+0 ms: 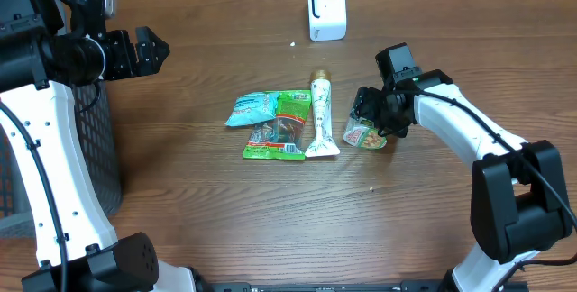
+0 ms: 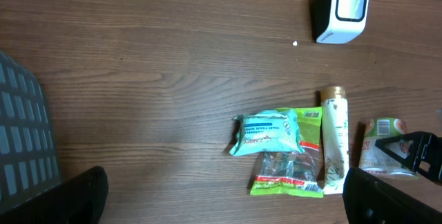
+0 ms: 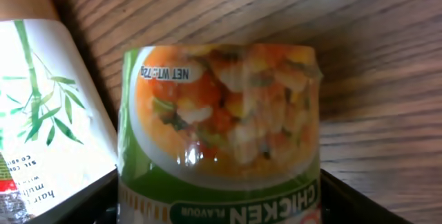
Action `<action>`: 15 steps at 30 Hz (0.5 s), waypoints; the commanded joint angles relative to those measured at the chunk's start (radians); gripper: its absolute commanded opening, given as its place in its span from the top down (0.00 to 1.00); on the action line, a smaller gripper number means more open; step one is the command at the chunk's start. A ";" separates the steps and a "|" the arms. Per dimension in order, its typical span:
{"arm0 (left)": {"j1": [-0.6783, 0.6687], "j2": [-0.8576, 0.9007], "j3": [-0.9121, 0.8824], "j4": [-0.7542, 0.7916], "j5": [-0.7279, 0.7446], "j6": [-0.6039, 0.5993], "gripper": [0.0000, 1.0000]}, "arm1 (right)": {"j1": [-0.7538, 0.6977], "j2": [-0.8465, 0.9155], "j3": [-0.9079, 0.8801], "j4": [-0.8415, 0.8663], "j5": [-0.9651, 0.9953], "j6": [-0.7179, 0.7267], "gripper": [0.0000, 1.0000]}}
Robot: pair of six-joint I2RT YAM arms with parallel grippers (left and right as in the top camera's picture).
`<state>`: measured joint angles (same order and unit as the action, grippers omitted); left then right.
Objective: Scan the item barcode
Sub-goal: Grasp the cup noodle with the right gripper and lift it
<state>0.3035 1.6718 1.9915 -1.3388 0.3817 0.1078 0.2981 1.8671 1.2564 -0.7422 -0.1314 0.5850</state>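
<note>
- Table (image 1: 198, 193): brown wood-grain top, matt, carrying all the goods.
- Basket (image 1: 95, 152): dark mesh wall, far left edge of the table.
- Left gripper (image 1: 150, 51): black, raised over the far left of the table, clear of every item. Its fingers (image 2: 72, 196) stood wide apart, holding nothing.
- Teal packet (image 1: 255, 109): soft crinkled film pouch, lying flat, left of centre, overlapping the green packet.
- Green packet (image 1: 281, 134): glossy flat sachet with a clear window and a red strip along its near edge.
- Tube (image 1: 320, 116): white plastic, bamboo-leaf print, gold cap towards the far side, flat crimped end near. It lay just right of the packets.
- Scanner (image 1: 326, 9): small white rounded block with a pale window, far centre, well apart from the goods.
- Cup (image 1: 365, 135): round and tapered, glossy green-and-orange wrap marked chicken flavour. It lay on its side, just right of the tube.
- Right gripper (image 1: 371, 112): black, lowered onto the cup. Its fingers (image 3: 345, 200) stood either side of the cup's wall; whether they clamped it could not be told.
</note>
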 commanded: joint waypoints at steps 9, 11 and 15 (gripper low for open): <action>0.005 -0.004 0.010 0.001 -0.004 -0.003 0.00 | -0.040 0.018 0.042 -0.059 -0.165 -0.148 0.28; 0.005 -0.004 0.010 0.001 -0.004 -0.003 0.00 | -0.073 0.018 0.092 -0.116 -0.267 -0.235 0.29; 0.005 -0.004 0.010 0.001 -0.004 -0.003 0.00 | -0.150 0.018 0.188 -0.245 -0.489 -0.455 0.31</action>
<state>0.3035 1.6718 1.9915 -1.3392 0.3817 0.1078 0.2077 1.8900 1.3449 -0.9432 -0.3832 0.3576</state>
